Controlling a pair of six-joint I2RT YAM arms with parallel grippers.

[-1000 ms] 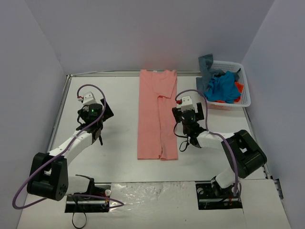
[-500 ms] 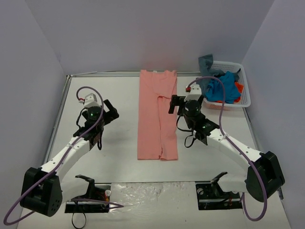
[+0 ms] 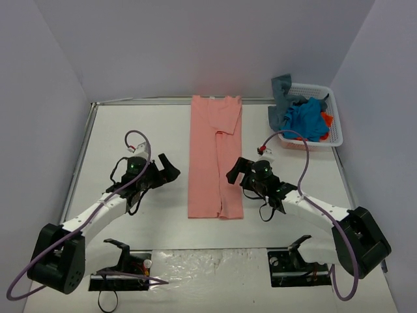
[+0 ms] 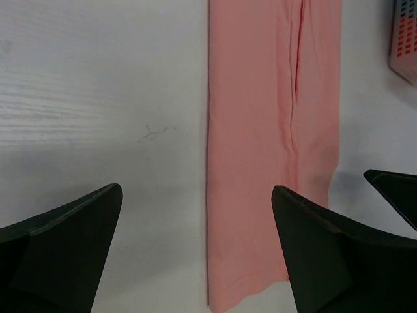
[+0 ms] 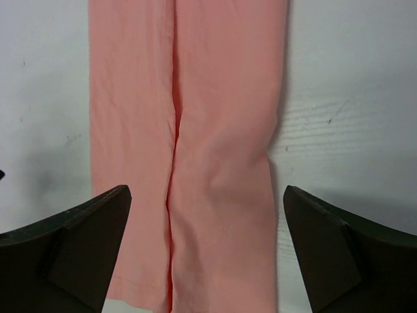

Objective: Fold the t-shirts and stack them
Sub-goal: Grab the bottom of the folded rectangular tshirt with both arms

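Salmon-pink t-shirt point(image 3: 215, 160) folded into long narrow strip, flat at centre of table point(image 3: 143, 124). Left gripper point(image 3: 168, 171) near strip's left edge, right gripper point(image 3: 234, 171) at its right edge. Both jaws wide apart, holding nothing. Other t-shirts point(image 3: 305, 119) heaped in white basket point(image 3: 336, 127), far right corner.

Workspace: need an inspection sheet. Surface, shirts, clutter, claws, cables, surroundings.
Surface: white table, faint scuff marks.
Job's things: salmon-pink t-shirt lies flat mid-table, sides folded in to a long strip. Blue t-shirt, grey-blue t-shirt and orange-red t-shirt are bunched unfolded in the basket, far right; the grey-blue one hangs over its rim.
Clutter: nothing seen.
Grippers: left claw and right claw are open, empty and low, either side of the strip's near half.
Cables: purple cables loop over each arm, clear of the cloth.
Surroundings: plain pale walls on three sides.
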